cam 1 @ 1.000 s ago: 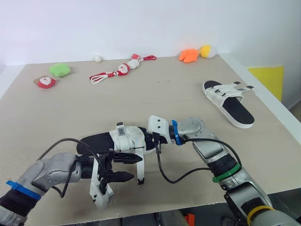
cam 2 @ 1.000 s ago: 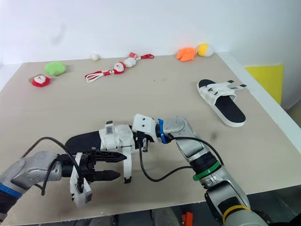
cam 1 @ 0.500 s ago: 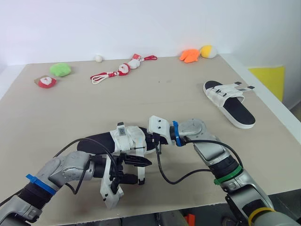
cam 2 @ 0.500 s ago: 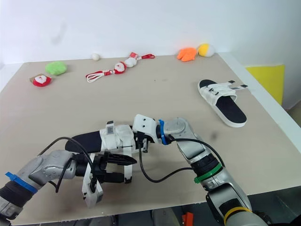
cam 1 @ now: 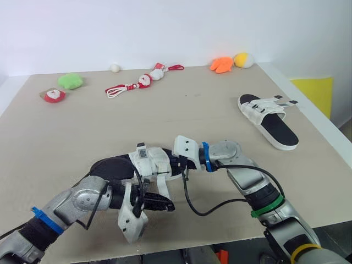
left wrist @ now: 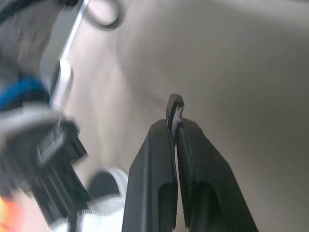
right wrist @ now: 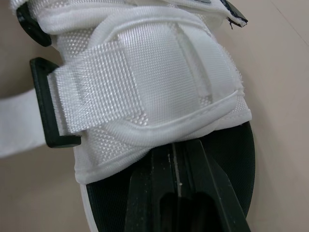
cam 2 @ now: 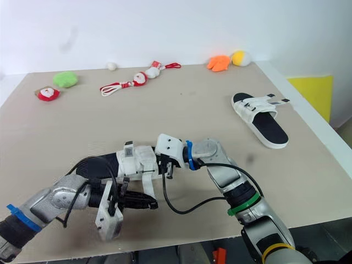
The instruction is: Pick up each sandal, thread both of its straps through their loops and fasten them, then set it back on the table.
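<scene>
The near sandal (cam 1: pixel 144 163), black sole with white straps, lies at the table's front centre. My right gripper (cam 1: pixel 176 163) is at its right end. In the right wrist view its fingers (right wrist: pixel 164 193) are shut and lie on the black footbed, with the tips tucked under the edge of the white upper (right wrist: pixel 145 82). One white strap (cam 1: pixel 161 186) hangs down the sandal's near side. My left gripper (cam 1: pixel 168 206) is shut on that strap's end; the left wrist view shows the black strap tip (left wrist: pixel 175 107) poking out between the closed fingers. A second sandal (cam 1: pixel 269 118) rests at the right.
Small toys line the table's far edge: a green plush (cam 1: pixel 70 81), a red and white one (cam 1: pixel 54 95), a red cord with figures (cam 1: pixel 140 81), an orange plush (cam 1: pixel 221 65) and a yellow one (cam 1: pixel 241 59). The table's front edge is close below my left gripper.
My left gripper was open below the sandal. It has moved right to the hanging strap and closed on its end. The right gripper and the sandal have stayed put.
</scene>
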`<move>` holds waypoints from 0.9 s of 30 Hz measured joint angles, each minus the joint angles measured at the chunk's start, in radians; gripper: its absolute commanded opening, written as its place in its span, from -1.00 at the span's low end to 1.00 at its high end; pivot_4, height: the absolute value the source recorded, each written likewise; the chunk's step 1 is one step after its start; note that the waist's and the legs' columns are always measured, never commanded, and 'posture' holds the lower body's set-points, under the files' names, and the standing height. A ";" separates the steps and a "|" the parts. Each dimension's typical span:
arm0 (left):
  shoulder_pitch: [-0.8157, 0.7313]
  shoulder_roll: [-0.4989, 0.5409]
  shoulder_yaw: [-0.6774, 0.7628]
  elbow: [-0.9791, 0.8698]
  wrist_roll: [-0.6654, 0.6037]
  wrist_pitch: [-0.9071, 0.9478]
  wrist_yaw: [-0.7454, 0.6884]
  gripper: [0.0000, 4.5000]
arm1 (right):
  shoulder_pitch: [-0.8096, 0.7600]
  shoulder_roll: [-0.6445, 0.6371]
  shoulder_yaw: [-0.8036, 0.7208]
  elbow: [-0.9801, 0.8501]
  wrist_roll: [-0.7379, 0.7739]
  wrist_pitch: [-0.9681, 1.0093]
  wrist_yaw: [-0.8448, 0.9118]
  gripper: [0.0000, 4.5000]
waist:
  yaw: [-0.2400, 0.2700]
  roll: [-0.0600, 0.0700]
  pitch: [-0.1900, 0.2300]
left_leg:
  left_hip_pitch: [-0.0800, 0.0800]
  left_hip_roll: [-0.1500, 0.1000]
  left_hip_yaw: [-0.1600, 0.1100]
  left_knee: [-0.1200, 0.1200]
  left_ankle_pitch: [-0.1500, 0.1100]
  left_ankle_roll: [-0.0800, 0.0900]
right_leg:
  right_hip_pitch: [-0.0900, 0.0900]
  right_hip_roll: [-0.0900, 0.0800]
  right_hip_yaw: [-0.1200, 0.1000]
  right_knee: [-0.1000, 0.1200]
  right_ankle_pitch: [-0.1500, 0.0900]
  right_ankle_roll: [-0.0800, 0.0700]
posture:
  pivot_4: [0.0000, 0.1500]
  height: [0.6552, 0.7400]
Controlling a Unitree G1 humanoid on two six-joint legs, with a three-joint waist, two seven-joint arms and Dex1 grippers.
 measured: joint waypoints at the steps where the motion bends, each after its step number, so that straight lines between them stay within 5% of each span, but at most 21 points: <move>1: 0.000 0.020 0.015 -0.032 -0.069 0.072 -0.027 -0.96 | 0.000 0.000 0.000 0.000 0.000 0.000 0.000 -1.00 | 0.000 0.000 0.000 | 0.000 0.000 0.000 0.000 0.000 0.000 | 0.000 0.000 0.000 0.000 0.000 0.000 | 1.00 1.00; 6: -0.010 0.056 0.129 -0.202 -0.500 0.551 -0.080 -0.96 | 0.000 0.000 0.001 0.011 0.000 -0.009 -0.001 -1.00 | -0.001 0.000 0.000 | 0.000 0.000 0.000 0.000 0.000 0.000 | 0.000 0.001 0.000 0.000 -0.001 -0.002 | 1.00 1.00; 9: -0.023 0.052 0.174 -0.226 -0.630 0.695 -0.065 -0.96 | -0.002 0.001 0.002 0.015 0.000 -0.014 0.000 -1.00 | -0.001 0.000 0.000 | 0.000 0.001 0.000 0.000 0.000 0.000 | 0.000 0.001 0.000 0.000 -0.001 -0.002 | 1.00 1.00; 13: -0.116 -0.042 0.286 -0.193 -0.943 1.001 0.065 -0.96 | -0.013 0.003 0.003 0.035 0.000 -0.027 0.004 -1.00 | -0.001 -0.001 0.001 | 0.000 0.001 -0.001 0.002 0.000 0.000 | 0.000 0.001 -0.001 0.000 -0.002 -0.002 | 1.00 1.00; 20: -0.234 -0.214 0.406 0.001 -1.126 1.243 0.268 -0.96 | -0.025 0.008 0.004 0.043 0.000 -0.034 0.003 -1.00 | -0.002 -0.001 0.001 | -0.001 0.001 -0.002 0.002 0.000 0.000 | -0.001 0.002 -0.001 0.000 0.001 0.002 | 1.00 1.00; 27: -0.287 -0.303 0.468 0.119 -1.154 1.366 0.376 -0.96 | -0.028 0.008 0.002 0.045 0.000 -0.035 0.001 -1.00 | 0.000 -0.001 0.001 | -0.001 0.000 -0.003 0.002 0.000 0.000 | 0.000 0.002 -0.001 0.000 0.001 0.002 | 1.00 1.00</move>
